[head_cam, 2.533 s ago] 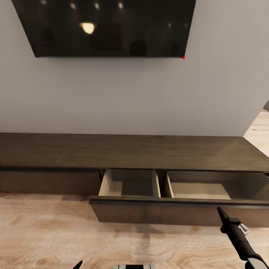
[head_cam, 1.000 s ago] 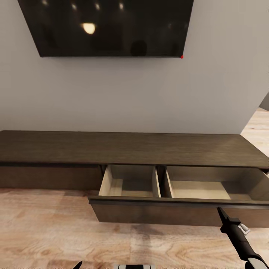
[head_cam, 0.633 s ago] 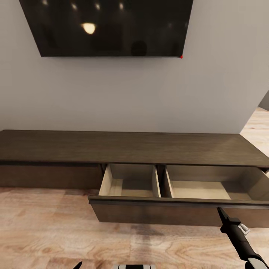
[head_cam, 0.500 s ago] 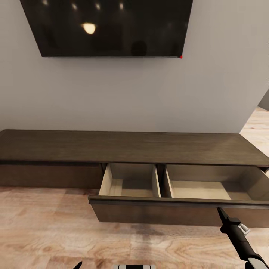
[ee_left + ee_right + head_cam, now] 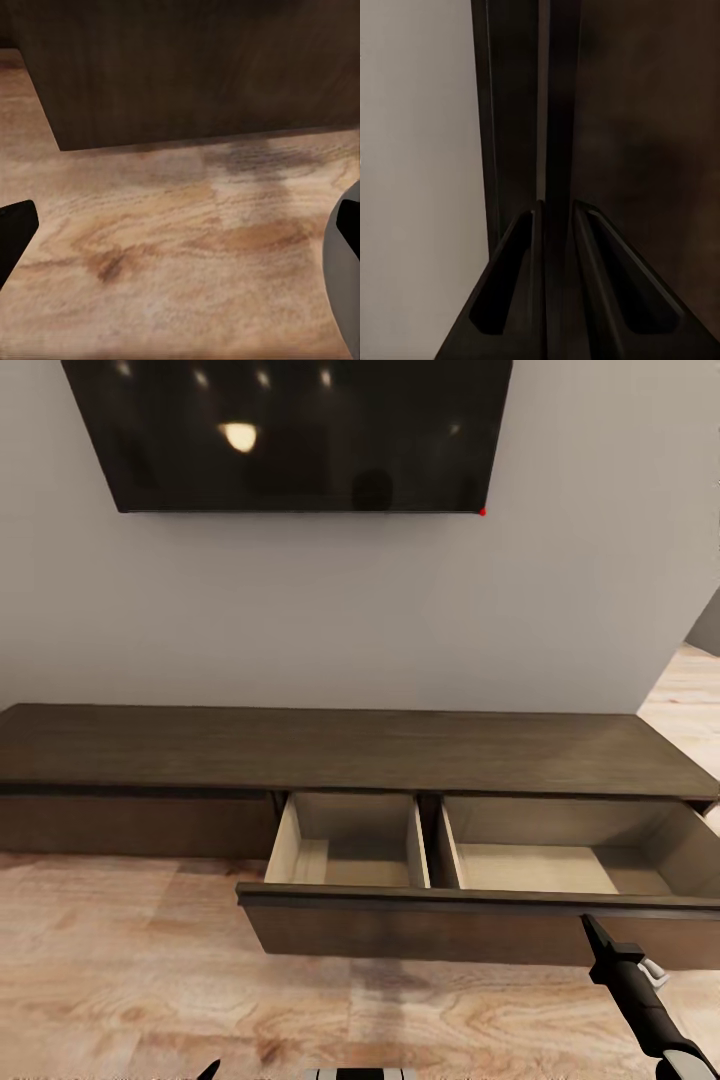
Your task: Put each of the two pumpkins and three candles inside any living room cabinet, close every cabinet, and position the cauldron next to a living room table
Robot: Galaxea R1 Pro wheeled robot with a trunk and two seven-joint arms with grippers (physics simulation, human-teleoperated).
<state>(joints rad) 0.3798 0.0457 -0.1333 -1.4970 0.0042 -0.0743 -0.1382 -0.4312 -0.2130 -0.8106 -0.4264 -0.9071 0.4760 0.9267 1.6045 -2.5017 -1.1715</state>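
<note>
The cabinet [image 5: 350, 752] is a long, low, dark-brown wooden unit with a flat, matte, grained top, spanning the full width of the head view across its middle. Its left front panel is plain, handleless and shut. Right of centre, a wide drawer [image 5: 480, 930] stands pulled out; its front is a dark slab with a thin rim along the top edge. Inside, pale beige walls and a vertical divider form two box-shaped compartments, a narrower left one and a wider right one.

The floor [image 5: 130, 970] is light wood with a bold grain. Above the cabinet, a glossy black screen [image 5: 290, 430] hangs on a smooth grey wall [image 5: 350, 620].

The right gripper [image 5: 590, 930], black and slender, sits at the lower right of the head view, its tip against the top rim of the drawer front. In the right wrist view the two fingers [image 5: 510, 292] stand narrowly apart, with the dark rim edge running between them.

The left gripper's [image 5: 180, 232] fingers stand wide apart over the floor, near the drawer front.
</note>
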